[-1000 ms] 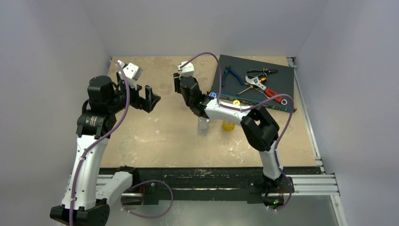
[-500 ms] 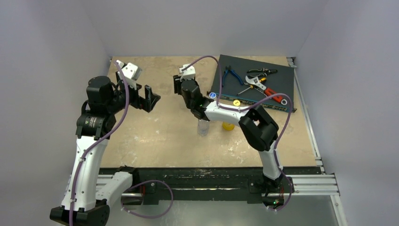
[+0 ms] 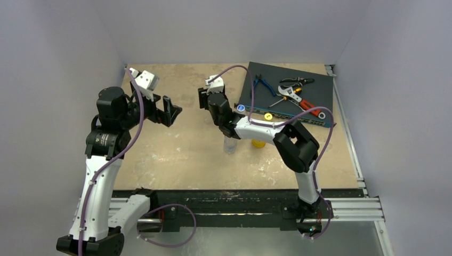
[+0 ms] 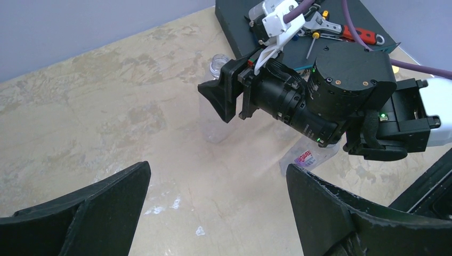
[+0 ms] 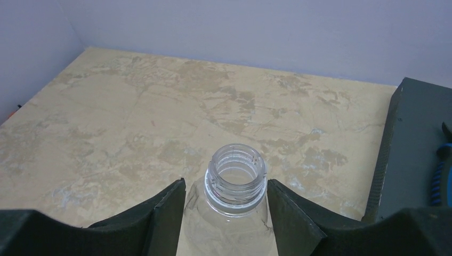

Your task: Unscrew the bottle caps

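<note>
**Clear plastic neck, uncapped, between the right fingers**

The right gripper (image 5: 225, 185) has its jaws apart, one on each side of a clear bottle (image 5: 235, 178). The bottle's threaded neck stands open, its cap already off. Whether the fingers press the bottle's shoulder or only flank it is hard to tell from the wrist view. The frame edge cuts off the bottle's lower body, and from above the arm covers most of it.

Beyond the fingertips and out to their left, bare tan table (image 5: 122, 106) runs to the grey walls. Close on their right rises the edge of a dark box (image 5: 416, 138), which carries hand tools (image 3: 292, 92). On the box's edge nearest that gripper's wrist lie a small blue cap (image 3: 241, 108) and a yellow cap (image 3: 268, 116).

Behind the gripper, under the right forearm, sit a second clear bottle (image 3: 230, 144) and an orange-yellow bottle (image 3: 258, 142). The arm partly hides both.

The left gripper (image 4: 217, 169) hangs wide open with nothing in it, well apart from the right one. Its fingertips point toward the right gripper across open tabletop, and the left wall is close behind its arm.
</note>
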Robot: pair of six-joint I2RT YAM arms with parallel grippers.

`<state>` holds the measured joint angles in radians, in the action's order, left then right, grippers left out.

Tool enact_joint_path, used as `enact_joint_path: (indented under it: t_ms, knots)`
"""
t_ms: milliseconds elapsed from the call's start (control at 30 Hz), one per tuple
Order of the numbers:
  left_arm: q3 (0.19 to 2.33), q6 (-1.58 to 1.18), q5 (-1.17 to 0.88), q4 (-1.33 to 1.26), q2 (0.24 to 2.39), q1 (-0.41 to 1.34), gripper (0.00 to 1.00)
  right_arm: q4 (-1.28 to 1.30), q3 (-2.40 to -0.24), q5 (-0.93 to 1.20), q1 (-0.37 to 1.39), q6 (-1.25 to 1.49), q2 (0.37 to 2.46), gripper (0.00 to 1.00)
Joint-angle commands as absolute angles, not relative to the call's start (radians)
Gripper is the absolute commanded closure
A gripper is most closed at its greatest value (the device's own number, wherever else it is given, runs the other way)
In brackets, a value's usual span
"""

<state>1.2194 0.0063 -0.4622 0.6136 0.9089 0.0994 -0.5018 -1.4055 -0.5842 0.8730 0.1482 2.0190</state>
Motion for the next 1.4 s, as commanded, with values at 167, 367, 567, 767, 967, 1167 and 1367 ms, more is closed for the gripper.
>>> enact_joint_path:
  t_ms: [167,367,567,767,967,1167,1367]
  knots:
    - [1.217,-0.024,-0.483,0.573,0.882,0.101,0.00,-0.432,-1.458,-0.540,0.874,0.112,1.979,0.34]
    - [1.222,-0.017,-0.511,0.577,0.890,0.100,0.00,-0.386,-1.512,-0.524,0.874,0.096,1.973,0.28]
    - [1.220,-0.018,-0.518,0.569,0.893,0.101,0.00,-0.390,-1.517,-0.517,0.874,0.091,1.948,0.28]
    - [1.221,-0.018,-0.521,0.563,0.893,0.101,0.00,-0.367,-1.537,-0.491,0.874,0.083,1.924,0.24]
    - [1.223,-0.017,-0.522,0.564,0.894,0.101,0.00,-0.291,-1.571,-0.490,0.877,0.072,1.851,0.13]
    - [1.249,-0.006,-0.510,0.578,0.910,0.100,0.00,-0.040,-1.648,-0.530,0.875,0.128,1.735,0.10]
    - [1.265,-0.021,-0.516,0.574,0.928,0.101,0.00,0.272,-1.607,-0.625,0.844,0.215,1.633,0.10]
